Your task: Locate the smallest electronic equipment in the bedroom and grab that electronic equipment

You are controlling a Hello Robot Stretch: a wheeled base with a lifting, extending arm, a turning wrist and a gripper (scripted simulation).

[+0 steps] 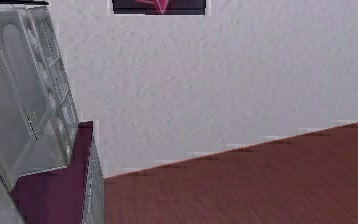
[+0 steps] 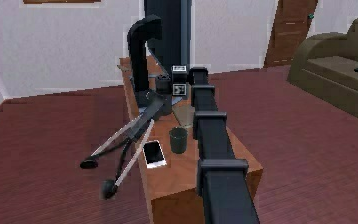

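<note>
Pincer point(image 2: 100, 175): hanging over bare floor, holding nothing
Phone point(image 2: 154, 153): lying on desk point(image 2: 237, 150) just beside pincer
Cup point(image 2: 178, 140): standing near pincer, behind phone

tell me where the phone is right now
In the arm side view the phone lies on the wooden desk, left of the arm, just below-left of the dark cup.

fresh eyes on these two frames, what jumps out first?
The dark arm runs up the middle of the arm side view, across a wooden desk. On the desk's near end lie a white phone and a dark cup, with a black desk lamp farther back. In the forward view, a white shelf unit stands at the left against a pale wall.
</note>
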